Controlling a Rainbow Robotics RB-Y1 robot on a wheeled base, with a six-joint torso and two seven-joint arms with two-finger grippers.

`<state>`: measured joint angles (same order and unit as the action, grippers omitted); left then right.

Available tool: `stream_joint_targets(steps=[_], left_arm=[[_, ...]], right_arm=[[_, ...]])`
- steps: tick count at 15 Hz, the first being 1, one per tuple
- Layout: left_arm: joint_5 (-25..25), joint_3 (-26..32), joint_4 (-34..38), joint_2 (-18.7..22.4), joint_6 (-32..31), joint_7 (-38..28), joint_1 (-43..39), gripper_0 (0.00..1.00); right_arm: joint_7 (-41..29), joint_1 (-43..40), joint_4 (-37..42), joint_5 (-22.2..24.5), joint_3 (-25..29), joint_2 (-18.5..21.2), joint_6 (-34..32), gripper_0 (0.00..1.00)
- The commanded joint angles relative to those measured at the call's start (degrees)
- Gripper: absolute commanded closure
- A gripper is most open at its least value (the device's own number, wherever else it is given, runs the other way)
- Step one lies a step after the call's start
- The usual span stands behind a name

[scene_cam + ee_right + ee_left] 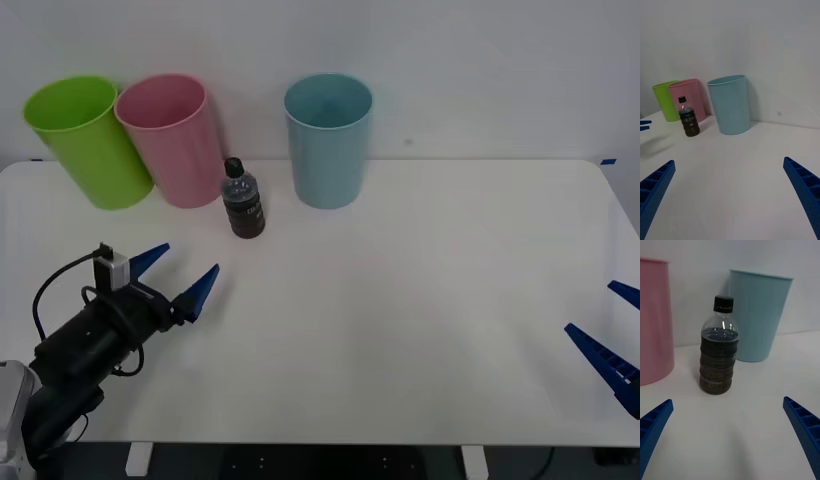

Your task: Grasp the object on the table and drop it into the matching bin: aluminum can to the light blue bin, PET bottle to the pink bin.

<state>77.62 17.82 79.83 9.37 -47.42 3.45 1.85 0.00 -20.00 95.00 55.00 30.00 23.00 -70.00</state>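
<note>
Your left gripper [184, 277], fingers spread, faces the upright PET bottle [243, 199] standing far-left on the table [420, 300], between the pink bin [172, 139] and the light blue bin [328, 138]. An off-centre approach could topple the bottle. The right gripper [610, 322] waits near-right, fingers apart.

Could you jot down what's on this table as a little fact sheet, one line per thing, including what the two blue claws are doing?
Bottle: small PET bottle of dark liquid, black cap, upright on the table between the pink bin and the light blue bin
Pink bin: at the back, touching the lime green bin
Light blue bin: at the back, standing apart
Left gripper: open, aimed at the bottle, not touching it
Right gripper: open, at the table's right edge, far from the bottle
</note>
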Motion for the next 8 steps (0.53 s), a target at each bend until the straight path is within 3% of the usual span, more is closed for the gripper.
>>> stream_joint_targets(steps=[1, 8], left_arm=[[0.6, 0.03, -1.87, -1.28, 1.27, -0.02, 1.84, 0.0], [1.75, 0.29, -11.37, -1.37, 3.91, 0.42, 10.45, 0.0]], right_arm=[[0.0, 0.0, 0.0, 0.0, 0.0, 0.0, 0.0, 0.0], [0.0, 0.0, 0.0, 0.0, 0.0, 0.0, 0.0, 0.0]])
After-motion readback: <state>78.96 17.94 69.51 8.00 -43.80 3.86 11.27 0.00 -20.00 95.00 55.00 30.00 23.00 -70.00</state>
